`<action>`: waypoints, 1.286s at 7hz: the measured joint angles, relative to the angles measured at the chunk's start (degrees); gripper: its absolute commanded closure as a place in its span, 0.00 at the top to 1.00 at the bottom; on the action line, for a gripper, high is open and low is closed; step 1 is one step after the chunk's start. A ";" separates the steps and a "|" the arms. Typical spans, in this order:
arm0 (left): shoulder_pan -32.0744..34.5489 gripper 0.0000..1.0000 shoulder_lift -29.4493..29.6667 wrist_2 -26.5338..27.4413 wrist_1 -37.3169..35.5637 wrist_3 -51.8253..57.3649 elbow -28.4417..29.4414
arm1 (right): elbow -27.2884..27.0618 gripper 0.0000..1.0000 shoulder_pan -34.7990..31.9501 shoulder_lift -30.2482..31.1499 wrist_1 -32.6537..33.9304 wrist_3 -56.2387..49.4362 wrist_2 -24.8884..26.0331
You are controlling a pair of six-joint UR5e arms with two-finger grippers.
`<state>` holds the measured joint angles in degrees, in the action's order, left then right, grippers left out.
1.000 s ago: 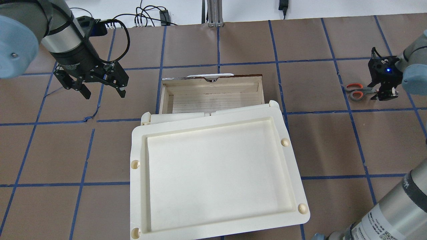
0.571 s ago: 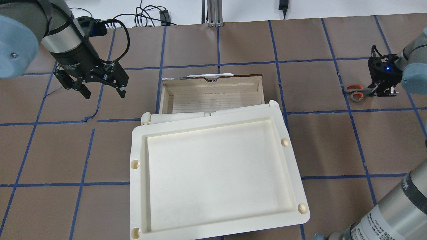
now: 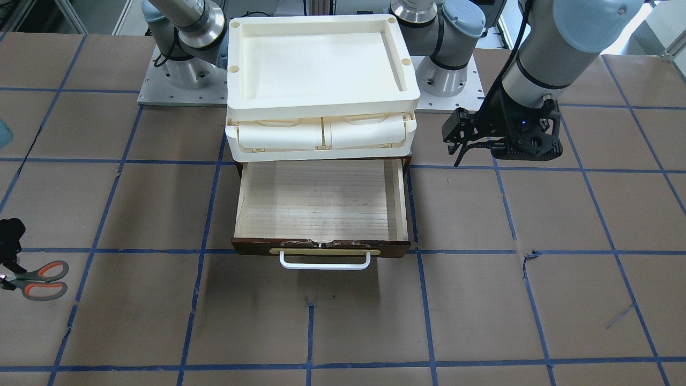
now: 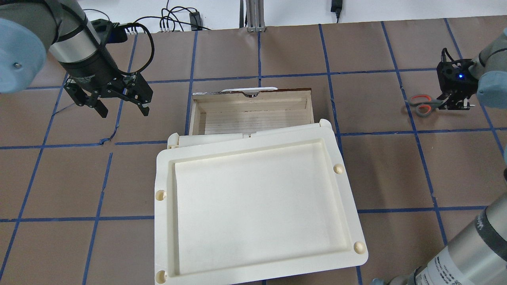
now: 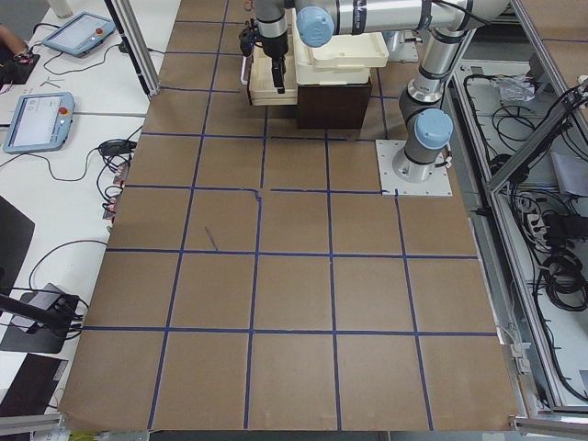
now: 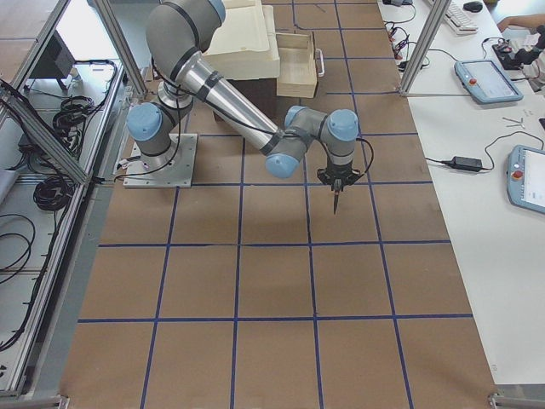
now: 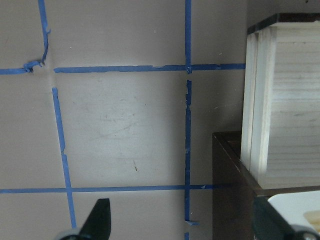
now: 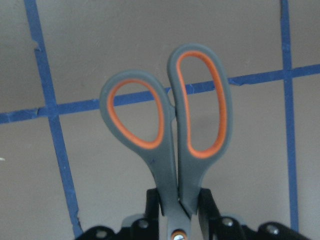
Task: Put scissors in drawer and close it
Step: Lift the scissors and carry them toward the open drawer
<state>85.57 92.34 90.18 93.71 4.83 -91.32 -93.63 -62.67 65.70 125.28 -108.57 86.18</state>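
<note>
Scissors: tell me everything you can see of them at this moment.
The scissors have grey handles with orange-lined loops, one rounder, one longer, drawn together, so closed. The right gripper is shut on the shanks below the loops, by the pivot screw; the blades are hidden. The loops jut out over the brown, blue-taped table, far to the robot's right of the open drawer. Whether they touch the table is unclear.

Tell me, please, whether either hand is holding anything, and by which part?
The right hand holds the scissors, clamped where the grey handles meet, near the pivot. The left hand is open and empty.
</note>
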 measured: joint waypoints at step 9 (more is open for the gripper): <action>-0.32 1.00 -0.05 0.14 0.05 0.03 0.00 | 4.12 0.00 -41.84 9.95 -13.01 41.97 2.14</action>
<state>85.26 92.29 90.32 93.76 4.85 -91.32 -89.52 -104.51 75.65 112.26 -66.59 88.31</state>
